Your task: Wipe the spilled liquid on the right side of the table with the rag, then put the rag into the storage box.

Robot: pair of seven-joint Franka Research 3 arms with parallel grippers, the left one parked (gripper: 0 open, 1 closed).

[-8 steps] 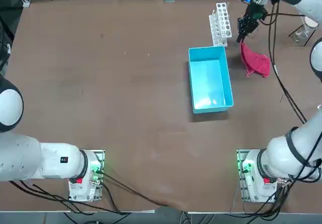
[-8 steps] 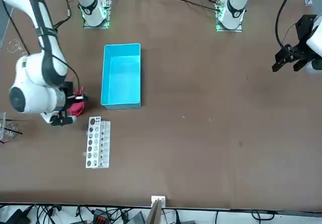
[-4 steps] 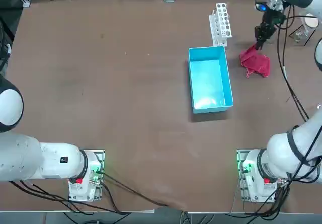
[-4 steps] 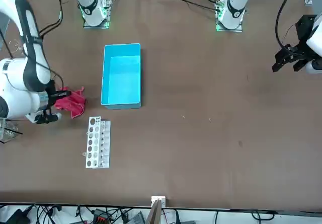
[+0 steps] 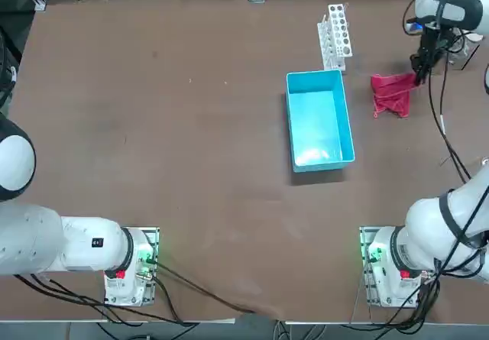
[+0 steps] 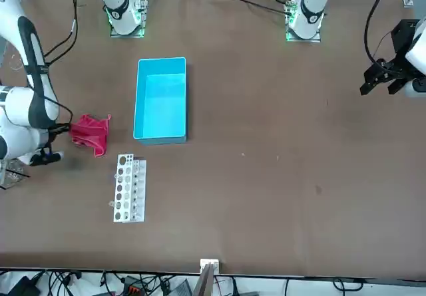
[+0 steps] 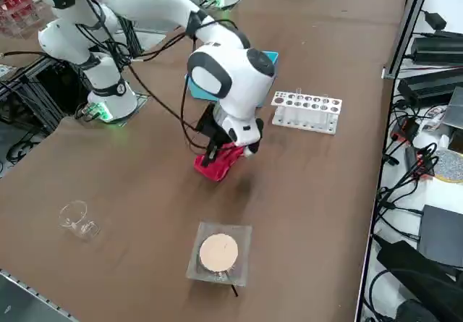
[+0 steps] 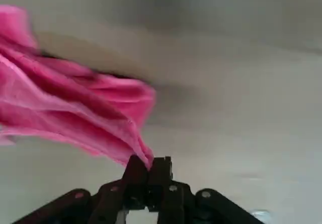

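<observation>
Counter [image 5: 191,126] takes up nearly the whole top view, plain matte brown. Biggest thing sitting on it is the storage box [image 5: 318,120], light blue with low walls, right of centre in that view and with nothing in it. Just beyond its far end is a white test-tube rack [image 5: 335,34], apart from the box.

The rag [image 5: 391,93] is out on the right side of the counter, a bit past the box's far right corner and clear of it, bunched up and lying on the brown surface. The right tool [image 5: 419,75] is at the rag's outer edge, clamped tight onto one corner of it; the wrist view shows the pink cloth [image 8: 75,113] fanning away from the closed fingertips [image 8: 137,169].

In the side view there's also a square clear dish with a tan disc in it [image 7: 219,253] and a small glass beaker [image 7: 77,218], the dish near the bottom middle and the beaker at the left. The spilled liquid doesn't show up clearly anywhere.
</observation>
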